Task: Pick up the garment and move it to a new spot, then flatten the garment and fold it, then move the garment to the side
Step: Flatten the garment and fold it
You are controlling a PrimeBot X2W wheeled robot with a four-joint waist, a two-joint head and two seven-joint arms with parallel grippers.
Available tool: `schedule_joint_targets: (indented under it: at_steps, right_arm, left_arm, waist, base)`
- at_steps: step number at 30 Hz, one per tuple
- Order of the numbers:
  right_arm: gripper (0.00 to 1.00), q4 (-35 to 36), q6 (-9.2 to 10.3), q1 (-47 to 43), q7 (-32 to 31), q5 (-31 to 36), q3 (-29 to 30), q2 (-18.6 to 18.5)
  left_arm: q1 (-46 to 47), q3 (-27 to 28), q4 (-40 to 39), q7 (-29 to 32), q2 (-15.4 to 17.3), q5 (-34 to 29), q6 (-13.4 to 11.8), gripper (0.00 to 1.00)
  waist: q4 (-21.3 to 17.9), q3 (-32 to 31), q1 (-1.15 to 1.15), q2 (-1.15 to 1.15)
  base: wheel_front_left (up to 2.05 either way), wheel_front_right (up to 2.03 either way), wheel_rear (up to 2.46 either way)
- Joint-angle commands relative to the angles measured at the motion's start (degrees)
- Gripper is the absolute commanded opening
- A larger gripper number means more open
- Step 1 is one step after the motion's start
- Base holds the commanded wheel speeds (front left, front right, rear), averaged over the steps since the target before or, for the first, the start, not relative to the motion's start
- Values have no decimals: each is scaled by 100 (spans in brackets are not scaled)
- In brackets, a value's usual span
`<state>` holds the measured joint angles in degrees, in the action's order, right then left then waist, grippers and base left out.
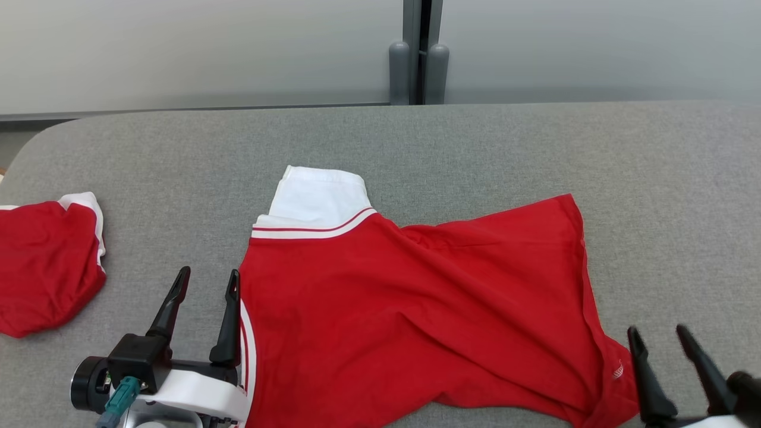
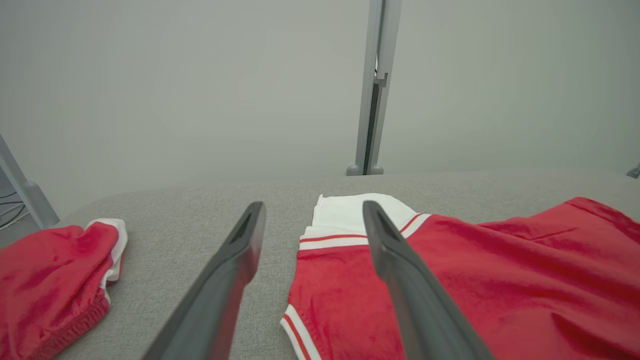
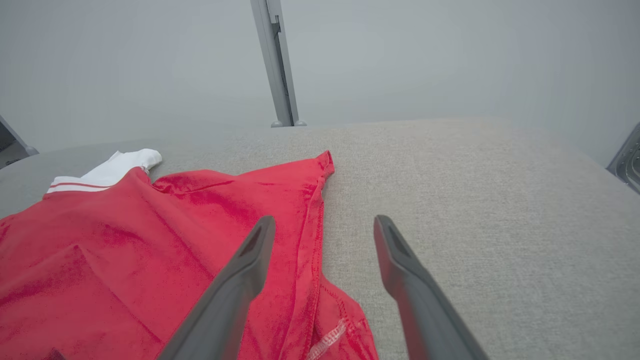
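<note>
The garment (image 1: 416, 309) is a red shirt with a white sleeve and white-striped trim, lying wrinkled on the grey table. The left wrist view has it at right (image 2: 475, 280) and the right wrist view at left (image 3: 150, 250). My left gripper (image 1: 209, 273) stands open at the garment's left edge, one finger over the trim, nothing between its fingers (image 2: 240, 260). My right gripper (image 1: 659, 331) is open at the garment's lower right corner, above the hem, holding nothing (image 3: 325, 222).
A second red garment with white trim (image 1: 47, 261) lies bunched at the table's left edge. Bare grey table surface (image 1: 475, 148) stretches behind and to the right. A grey post (image 1: 419, 53) rises behind the table's far edge.
</note>
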<state>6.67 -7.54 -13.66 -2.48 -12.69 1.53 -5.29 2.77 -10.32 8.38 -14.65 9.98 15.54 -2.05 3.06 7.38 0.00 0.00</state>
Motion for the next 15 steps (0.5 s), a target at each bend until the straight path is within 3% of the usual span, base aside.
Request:
schedule_joint_targets:
  at_steps: [1, 15]
  right_arm:
    - [100, 136, 10, 186, 80, 108, 87, -67]
    - [100, 173, 10, 549, 52, 214, 78, -148]
  left_arm:
    - [-14, 19, 8, 35, 43, 19, -22, 100]
    - [-72, -58, -51, 214, 118, 56, -73, 100]
  waist:
    - [-1, -76, 0, 0]
    - [45, -147, 0, 0]
  base:
    - [0, 0, 0]
    - [0, 0, 0]
